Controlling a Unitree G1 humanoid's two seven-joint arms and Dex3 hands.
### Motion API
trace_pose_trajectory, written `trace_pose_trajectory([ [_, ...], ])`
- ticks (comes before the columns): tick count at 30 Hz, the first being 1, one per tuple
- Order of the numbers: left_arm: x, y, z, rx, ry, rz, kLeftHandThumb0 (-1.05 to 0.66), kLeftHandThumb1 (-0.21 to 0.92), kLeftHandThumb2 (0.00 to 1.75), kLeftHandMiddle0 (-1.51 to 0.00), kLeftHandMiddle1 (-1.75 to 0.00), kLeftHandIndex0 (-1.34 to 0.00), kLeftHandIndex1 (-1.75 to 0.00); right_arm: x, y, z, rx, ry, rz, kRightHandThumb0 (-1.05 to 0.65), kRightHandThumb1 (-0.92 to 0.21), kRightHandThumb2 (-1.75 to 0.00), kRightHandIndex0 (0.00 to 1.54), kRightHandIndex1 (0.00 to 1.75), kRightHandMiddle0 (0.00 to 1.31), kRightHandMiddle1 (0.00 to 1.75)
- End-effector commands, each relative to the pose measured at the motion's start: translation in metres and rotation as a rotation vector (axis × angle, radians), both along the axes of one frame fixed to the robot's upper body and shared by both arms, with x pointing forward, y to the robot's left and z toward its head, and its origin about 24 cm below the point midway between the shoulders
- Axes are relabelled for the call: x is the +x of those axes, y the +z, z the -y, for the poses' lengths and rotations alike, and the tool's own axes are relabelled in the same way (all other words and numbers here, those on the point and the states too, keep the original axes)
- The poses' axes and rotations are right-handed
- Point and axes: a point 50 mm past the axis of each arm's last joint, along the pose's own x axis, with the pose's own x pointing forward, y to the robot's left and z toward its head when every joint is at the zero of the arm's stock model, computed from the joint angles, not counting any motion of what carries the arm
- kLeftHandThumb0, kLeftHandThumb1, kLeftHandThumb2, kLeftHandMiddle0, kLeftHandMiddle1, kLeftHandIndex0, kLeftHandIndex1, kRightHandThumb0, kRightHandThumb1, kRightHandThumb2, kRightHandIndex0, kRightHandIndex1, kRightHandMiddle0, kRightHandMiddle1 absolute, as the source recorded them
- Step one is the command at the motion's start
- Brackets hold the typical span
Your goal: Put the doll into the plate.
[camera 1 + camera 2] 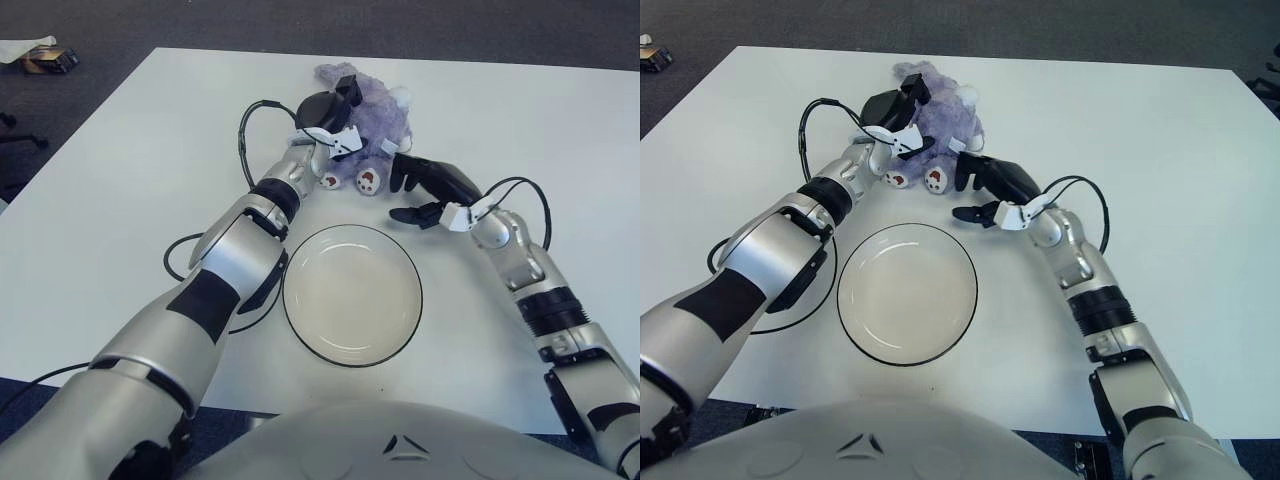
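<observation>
A purple plush doll (378, 120) with white and red feet lies on the white table (150, 150) at the back middle. A round white plate (352, 293) with a dark rim lies in front of it and holds nothing. My left hand (333, 118) lies against the doll's left side with its fingers slightly apart over the plush, not closed around it. My right hand (425, 190) is just right of the doll's feet, fingers slightly apart, holding nothing. The doll's left flank is hidden behind my left hand.
Black cables (245, 135) loop off both forearms over the table, one by my left wrist and one by my right wrist (530, 195). A small box (48, 60) lies on the dark floor beyond the table's far left corner.
</observation>
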Motion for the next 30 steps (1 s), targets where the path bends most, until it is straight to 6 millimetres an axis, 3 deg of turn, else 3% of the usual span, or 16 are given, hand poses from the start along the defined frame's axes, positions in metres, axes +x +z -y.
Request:
trace_pose_trajectory([
  [1, -0.002, -0.011, -0.009, 0.004, 0.015, -0.016, 0.00, 0.07, 1.51, -0.79, -1.46, -0.70, -1.75, 0.004, -0.011, 0.020, 0.012, -0.058, -0.080, -0.01, -0.20, -1.39, 0.76, 1.55, 0.50, 1.75],
  [3, -0.002, -0.011, -0.011, 0.006, 0.017, -0.007, 0.00, 0.15, 1.47, -0.66, -1.62, -0.63, -1.75, 0.008, -0.010, 0.032, 0.025, -0.094, -0.085, -0.01, -0.17, -1.45, 0.76, 1.61, 0.52, 1.75],
  [5, -0.002, -0.011, -0.013, 0.009, 0.019, 0.000, 0.00, 0.19, 1.44, -0.61, -1.68, -0.59, -1.75, 0.010, -0.011, 0.040, 0.033, -0.124, -0.082, 0.00, -0.15, -1.47, 0.76, 1.64, 0.52, 1.75],
  [11, -0.001, -0.011, -0.018, 0.020, 0.037, 0.016, 0.00, 0.24, 1.41, -0.55, -1.73, -0.55, -1.75, 0.011, -0.014, 0.058, 0.038, -0.203, -0.060, 0.00, -0.11, -1.53, 0.78, 1.67, 0.55, 1.75],
  [17, 0.001, -0.011, -0.025, 0.066, 0.072, 0.051, 0.00, 0.04, 1.63, -0.70, -1.74, -0.70, -1.75, 0.010, -0.018, 0.074, 0.044, -0.281, -0.063, 0.00, -0.07, -1.57, 0.80, 1.66, 0.58, 1.75],
  [19, 0.001, -0.011, -0.027, 0.077, 0.079, 0.062, 0.00, -0.02, 1.62, -0.87, -1.51, -0.72, -1.75, 0.010, -0.020, 0.077, 0.059, -0.304, -0.074, 0.00, -0.06, -1.57, 0.82, 1.64, 0.59, 1.75],
  [21, 0.001, -0.012, -0.028, 0.082, 0.082, 0.069, 0.00, -0.06, 1.63, -0.97, -1.41, -0.73, -1.75, 0.010, -0.020, 0.079, 0.069, -0.320, -0.081, 0.00, -0.06, -1.57, 0.83, 1.61, 0.60, 1.75],
  [30, 0.000, -0.014, -0.034, 0.105, 0.084, 0.094, 0.00, -0.10, 1.66, -1.03, -1.38, -0.73, -1.75, 0.012, -0.028, 0.092, 0.090, -0.402, -0.133, -0.01, -0.06, -1.54, 0.88, 1.52, 0.60, 1.75],
])
